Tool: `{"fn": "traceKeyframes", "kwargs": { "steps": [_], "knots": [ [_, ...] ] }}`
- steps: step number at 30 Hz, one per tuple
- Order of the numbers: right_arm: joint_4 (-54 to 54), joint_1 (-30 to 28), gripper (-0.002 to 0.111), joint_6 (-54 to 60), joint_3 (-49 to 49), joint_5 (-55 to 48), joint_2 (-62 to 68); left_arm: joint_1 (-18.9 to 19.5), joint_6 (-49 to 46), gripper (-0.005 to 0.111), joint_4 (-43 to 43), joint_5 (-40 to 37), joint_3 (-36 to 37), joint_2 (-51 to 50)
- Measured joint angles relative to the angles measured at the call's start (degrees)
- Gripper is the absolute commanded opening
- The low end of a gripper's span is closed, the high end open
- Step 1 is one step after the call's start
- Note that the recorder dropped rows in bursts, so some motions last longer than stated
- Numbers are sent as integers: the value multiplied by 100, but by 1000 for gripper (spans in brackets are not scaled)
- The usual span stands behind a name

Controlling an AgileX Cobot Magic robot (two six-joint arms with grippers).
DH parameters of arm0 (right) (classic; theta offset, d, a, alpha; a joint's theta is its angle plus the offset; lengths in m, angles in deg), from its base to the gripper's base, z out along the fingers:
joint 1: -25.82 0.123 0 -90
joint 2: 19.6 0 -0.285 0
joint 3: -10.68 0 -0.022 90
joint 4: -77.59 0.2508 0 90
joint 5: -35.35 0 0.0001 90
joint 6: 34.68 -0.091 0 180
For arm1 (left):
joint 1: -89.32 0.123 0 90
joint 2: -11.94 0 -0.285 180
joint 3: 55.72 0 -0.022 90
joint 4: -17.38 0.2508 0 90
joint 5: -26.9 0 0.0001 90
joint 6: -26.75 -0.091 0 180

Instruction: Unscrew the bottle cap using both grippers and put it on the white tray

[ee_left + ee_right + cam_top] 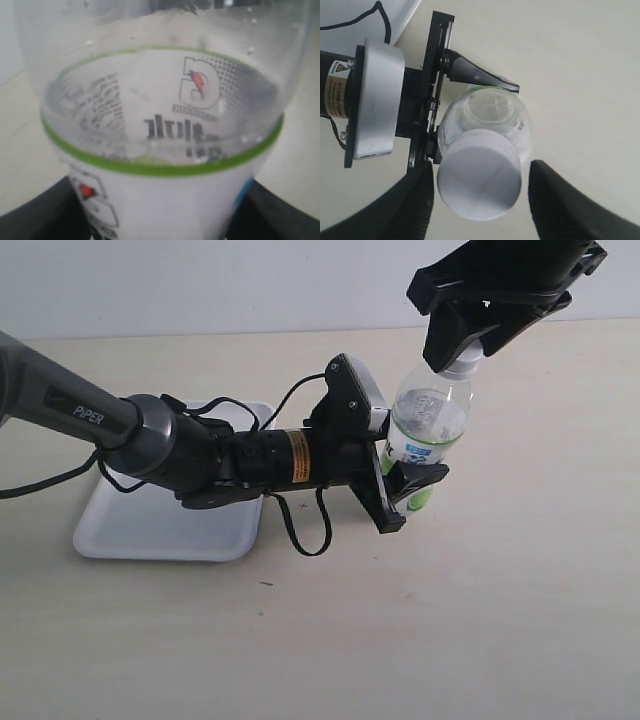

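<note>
Bottle cap (479, 182), white, sits on the neck of the bottle (430, 415), to the right of the tray and well apart from it. On the pale surface (450, 620) lies the white tray (150, 525), with the left arm reaching across it. The clear bottle has droplets on its inner wall; whether it holds liquid I cannot tell. The left tool (412, 490) clamps its labelled lower part. The right tool (482, 200) straddles the cap, fingers slightly clear of it on both sides.

bottle (430, 420) right of tray (130, 525), left pincer (413, 495) around bottle, right pincer (467, 350) flanking cap (462, 368)
</note>
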Motion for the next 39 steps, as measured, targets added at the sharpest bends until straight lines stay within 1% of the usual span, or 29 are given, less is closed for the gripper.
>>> {"fn": "traceKeyframes", "kwargs": {
  "steps": [1, 3, 5, 8, 9, 14, 17, 28, 39],
  "knots": [
    [0, 0, 52, 0, 0, 0, 0, 0, 0, 0, 0, 0, 0, 0],
    [0, 0, 44, 0, 0, 0, 0, 0, 0, 0, 0, 0, 0, 0],
    [0, 0, 29, 0, 0, -11, 0, 0, 12, 0, 0, 0, 0, 0],
    [0, 0, 4, 0, 0, -11, 0, 0, 22, 0, 0, 0, 0, 0],
    [0, 0, 0, 0, 0, -11, 0, 0, 36, 0, 0, 0, 0, 0],
    [-65, 0, 0, 233, 0, -11, 0, 0, 58, 0, 0, 0, 0, 0],
    [-86, 0, 0, 738, 0, -2, 0, 0, 81, 0, 0, 0, 0, 0],
    [-72, 0, 0, 4272, 0, 48, 0, 0, 99, 0, 0, 0, 0, 0],
    [-38, 0, 0, 6950, 0, 137, 0, 0, 122, 0, 0, 0, 0, 0]
  ]
}}
